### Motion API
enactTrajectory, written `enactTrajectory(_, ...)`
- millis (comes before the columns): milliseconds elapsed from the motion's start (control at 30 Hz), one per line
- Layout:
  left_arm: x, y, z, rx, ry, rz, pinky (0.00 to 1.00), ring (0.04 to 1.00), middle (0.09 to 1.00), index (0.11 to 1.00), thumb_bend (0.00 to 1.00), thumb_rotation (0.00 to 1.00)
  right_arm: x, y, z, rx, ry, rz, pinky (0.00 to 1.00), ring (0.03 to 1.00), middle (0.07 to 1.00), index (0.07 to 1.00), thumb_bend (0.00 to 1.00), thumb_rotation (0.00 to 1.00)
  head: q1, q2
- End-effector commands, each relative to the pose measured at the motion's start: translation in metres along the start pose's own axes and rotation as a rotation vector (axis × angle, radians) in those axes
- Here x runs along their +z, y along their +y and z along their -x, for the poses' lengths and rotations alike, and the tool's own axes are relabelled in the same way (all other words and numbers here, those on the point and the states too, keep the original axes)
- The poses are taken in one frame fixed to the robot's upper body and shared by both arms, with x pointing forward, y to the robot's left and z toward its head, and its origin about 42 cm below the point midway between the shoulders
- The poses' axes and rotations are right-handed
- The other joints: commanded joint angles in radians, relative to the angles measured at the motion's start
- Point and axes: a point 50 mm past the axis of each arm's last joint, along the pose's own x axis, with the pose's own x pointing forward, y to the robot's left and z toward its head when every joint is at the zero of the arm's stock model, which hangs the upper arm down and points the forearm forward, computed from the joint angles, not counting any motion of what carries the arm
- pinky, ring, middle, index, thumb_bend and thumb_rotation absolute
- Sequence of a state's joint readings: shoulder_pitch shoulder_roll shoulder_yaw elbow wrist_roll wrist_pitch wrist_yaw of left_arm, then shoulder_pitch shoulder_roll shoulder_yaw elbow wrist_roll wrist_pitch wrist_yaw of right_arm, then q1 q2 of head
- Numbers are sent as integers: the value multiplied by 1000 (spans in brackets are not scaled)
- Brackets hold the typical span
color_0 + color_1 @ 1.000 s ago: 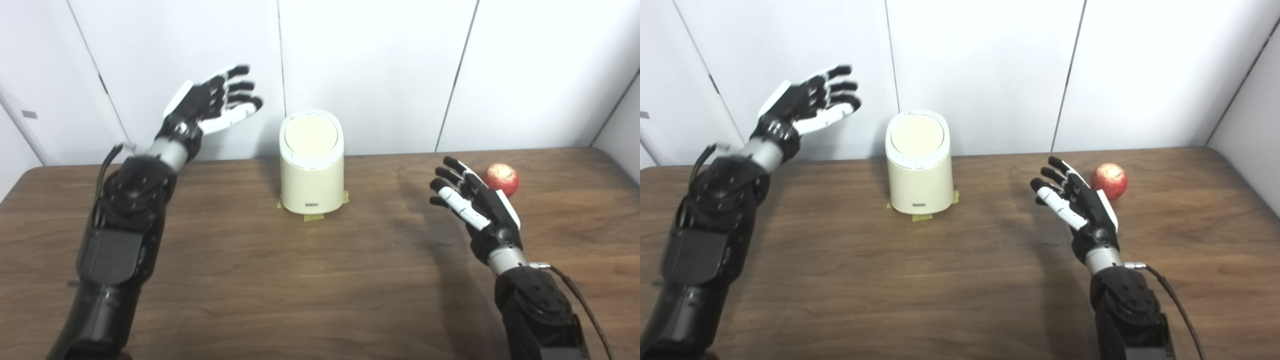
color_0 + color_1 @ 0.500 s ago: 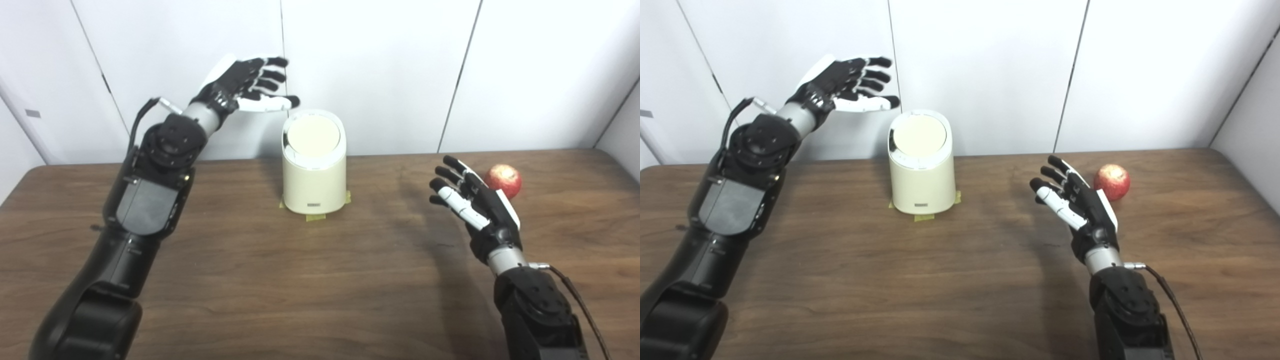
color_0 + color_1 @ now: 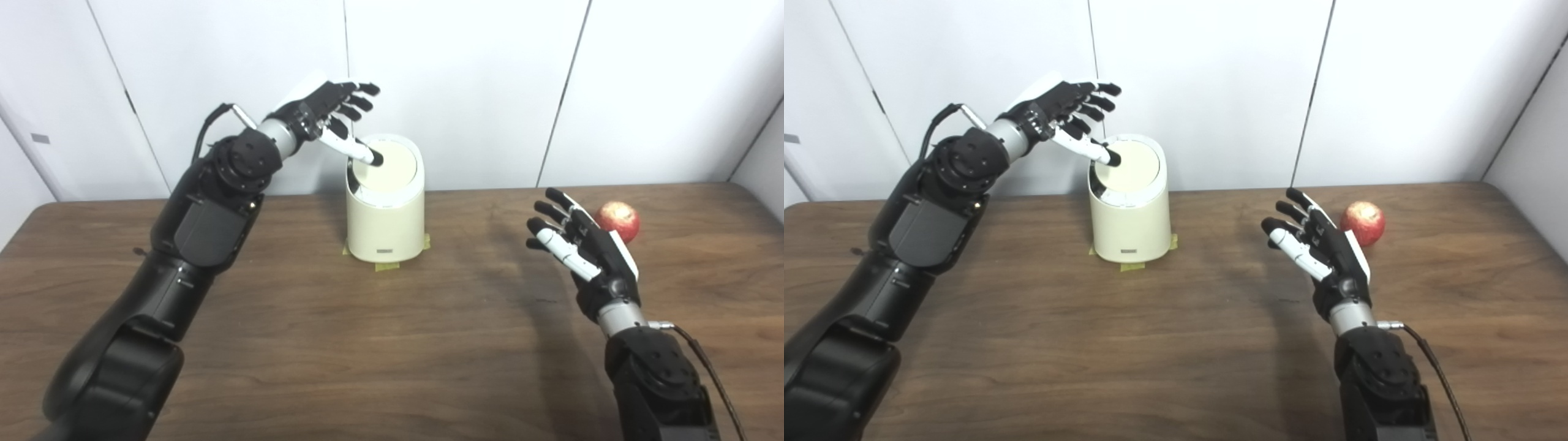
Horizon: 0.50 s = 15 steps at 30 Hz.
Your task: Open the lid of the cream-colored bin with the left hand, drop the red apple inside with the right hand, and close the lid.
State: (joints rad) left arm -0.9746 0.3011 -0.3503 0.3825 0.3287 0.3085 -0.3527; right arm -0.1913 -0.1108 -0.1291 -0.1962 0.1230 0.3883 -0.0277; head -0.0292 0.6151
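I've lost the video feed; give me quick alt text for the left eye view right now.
The left hand reaches over the cream-colored bin, its thumb tip at the closed lid. The right hand hovers open above the wooden table, just left of the red apple, which sits untouched near the right edge.

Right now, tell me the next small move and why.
Probably press the left hand down on the lid. One finger already rests at the lid's left edge, the bin looks shut, and the right hand waits open beside the apple, which lies untouched on the table.
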Motion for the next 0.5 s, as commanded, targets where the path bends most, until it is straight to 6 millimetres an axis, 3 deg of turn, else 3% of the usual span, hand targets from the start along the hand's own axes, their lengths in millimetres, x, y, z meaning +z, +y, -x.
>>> enactTrajectory(0, 37, 33, -7, 72, -82, -83, 675, 798, 833, 882, 895, 65, 23, 2, -7, 5, -111, -2, 658, 774, 837, 875, 528, 366, 1, 2)
enactTrajectory(467, 41, 29, -26, 93, -88, -306, 653, 781, 823, 874, 897, 7, 18, 5, -5, -7, -106, -11, 683, 776, 825, 869, 543, 383, -9, 2)
